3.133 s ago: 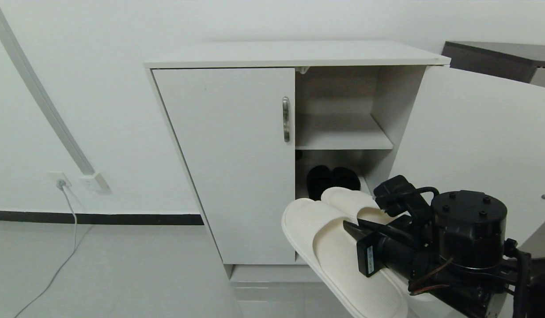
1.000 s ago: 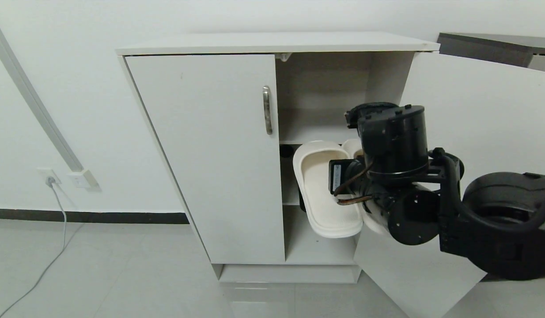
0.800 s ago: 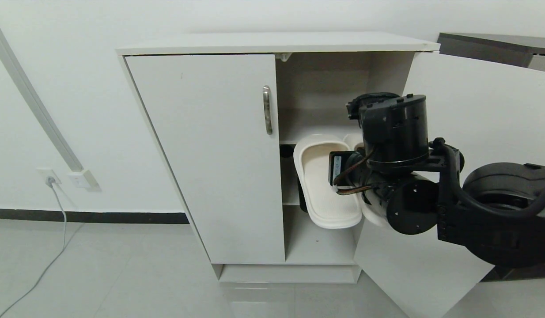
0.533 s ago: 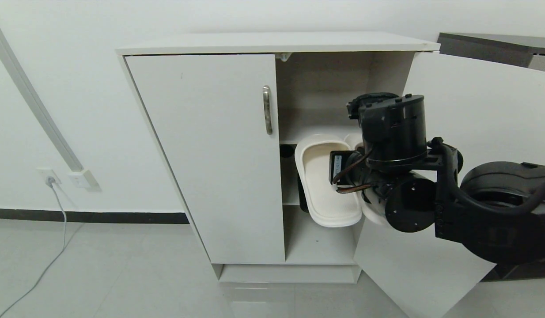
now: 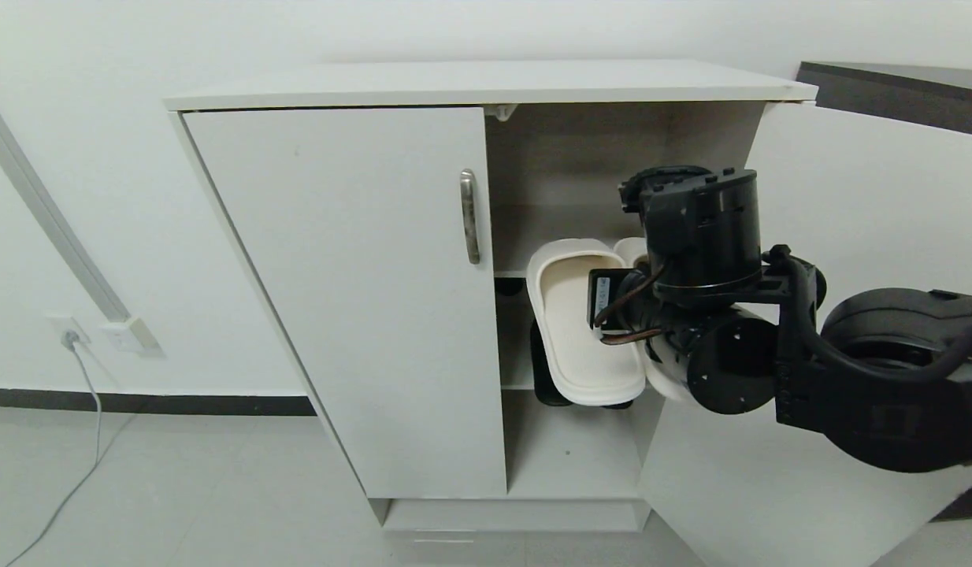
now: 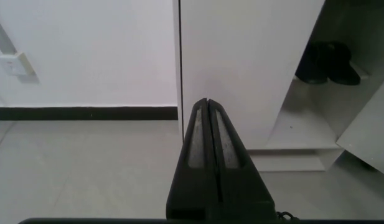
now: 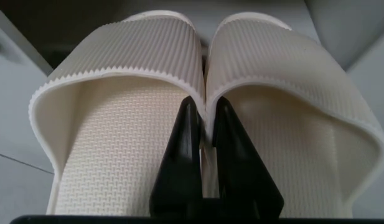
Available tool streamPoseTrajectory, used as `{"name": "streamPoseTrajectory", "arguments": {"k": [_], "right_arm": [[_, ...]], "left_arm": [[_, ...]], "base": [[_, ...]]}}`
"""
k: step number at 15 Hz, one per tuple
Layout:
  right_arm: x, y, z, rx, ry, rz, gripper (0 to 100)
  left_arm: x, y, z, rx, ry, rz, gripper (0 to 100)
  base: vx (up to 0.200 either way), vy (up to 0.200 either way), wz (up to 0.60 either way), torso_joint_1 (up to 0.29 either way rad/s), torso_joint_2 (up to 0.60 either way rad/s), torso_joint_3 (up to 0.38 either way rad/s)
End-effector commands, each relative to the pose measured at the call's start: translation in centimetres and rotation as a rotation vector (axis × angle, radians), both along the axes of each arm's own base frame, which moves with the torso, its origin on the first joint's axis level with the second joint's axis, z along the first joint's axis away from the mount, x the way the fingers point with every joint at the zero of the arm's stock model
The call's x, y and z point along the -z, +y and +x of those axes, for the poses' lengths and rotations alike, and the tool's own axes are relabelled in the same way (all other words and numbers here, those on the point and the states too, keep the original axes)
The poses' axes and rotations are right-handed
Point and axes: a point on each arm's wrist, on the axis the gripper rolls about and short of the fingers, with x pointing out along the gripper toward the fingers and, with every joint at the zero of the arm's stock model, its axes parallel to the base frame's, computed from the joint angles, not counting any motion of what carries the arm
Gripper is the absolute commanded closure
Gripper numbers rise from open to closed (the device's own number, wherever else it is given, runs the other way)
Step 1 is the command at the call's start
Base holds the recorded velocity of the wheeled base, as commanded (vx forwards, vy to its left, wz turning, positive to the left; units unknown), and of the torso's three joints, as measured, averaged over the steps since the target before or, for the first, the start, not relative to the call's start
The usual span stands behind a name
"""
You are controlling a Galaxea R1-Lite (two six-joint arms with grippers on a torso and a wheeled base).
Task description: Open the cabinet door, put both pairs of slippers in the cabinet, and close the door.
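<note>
Lifted to cabinet [image 5: 336,299], white slippers [image 5: 569,331] stay pinched by right jaws; left jaws clenched.

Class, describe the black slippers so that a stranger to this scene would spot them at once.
Find the white cabinet against the wall and look into its open right half. On the lower shelf sits the black pair, dark, unlike the cream pair held in front by the right gripper.
</note>
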Motion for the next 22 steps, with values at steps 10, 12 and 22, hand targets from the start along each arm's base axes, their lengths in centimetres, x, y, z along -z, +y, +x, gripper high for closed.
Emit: {"name": "streamPoseTrajectory", "arguments": {"k": [10, 12, 22], "right_arm": [[1.2, 0.4, 2.3, 0.022, 0.016, -0.036, 100], [1.3, 0.6, 3.7, 0.017, 0.015, -0.028, 100], [-0.2, 1.2, 7.3, 0.045, -0.037, -0.015, 100]], "left_arm": [[0.0, 0.0, 0.0, -0.001, 0.001, -0.001, 100], [0.0, 0.0, 0.0, -0.001, 0.001, -0.001, 100], [0.0, 0.0, 0.0, -0.003, 0.001, -0.002, 100]], "base": [[0.1, 0.0, 0.0, 0.001, 0.0, 0.001], [0.0, 0.0, 0.0, 0.0, 0.0, 0.0], [0.0, 0.0, 0.0, 0.0, 0.0, 0.0]]}}
